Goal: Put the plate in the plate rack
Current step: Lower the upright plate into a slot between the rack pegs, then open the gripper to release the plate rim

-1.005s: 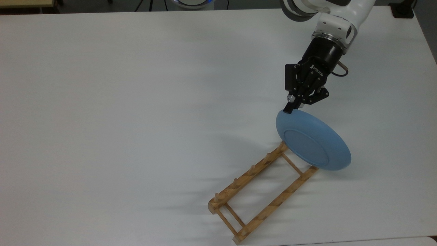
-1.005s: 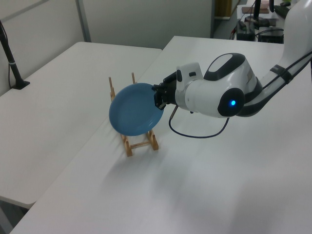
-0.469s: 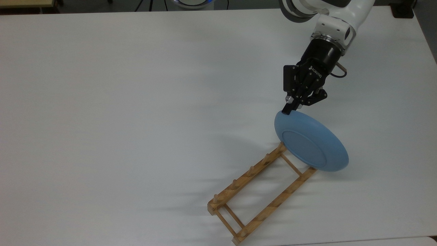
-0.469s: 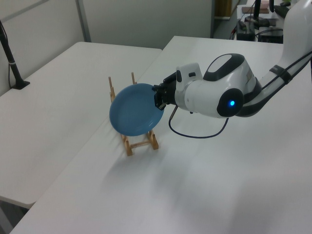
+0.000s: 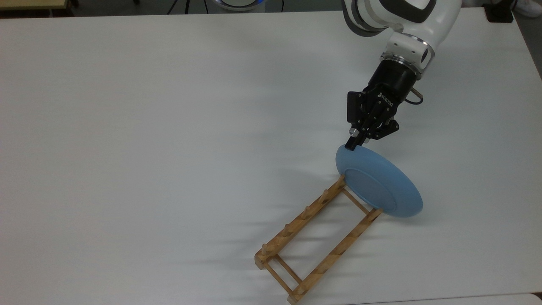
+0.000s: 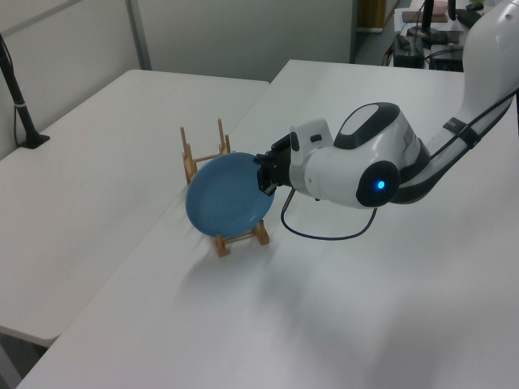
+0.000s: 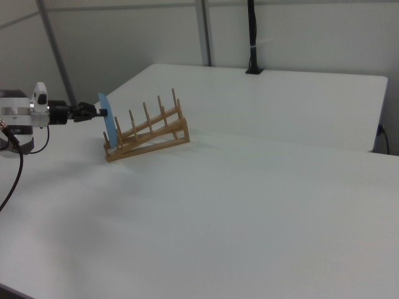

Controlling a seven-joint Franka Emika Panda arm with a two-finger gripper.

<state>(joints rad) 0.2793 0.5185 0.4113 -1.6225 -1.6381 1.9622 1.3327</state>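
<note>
Claw (image 5: 352, 145) clenched on the upper rim of the tilted plate (image 5: 378, 182), right of centre in the top view; plate's lower edge meets the plate rack (image 5: 315, 236) end.

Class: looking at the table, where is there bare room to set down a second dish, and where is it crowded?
Bare table spreads across the top view's left, from the plate rack to the far edge. Crowded: the rack's end where the gripper holds the plate.
</note>
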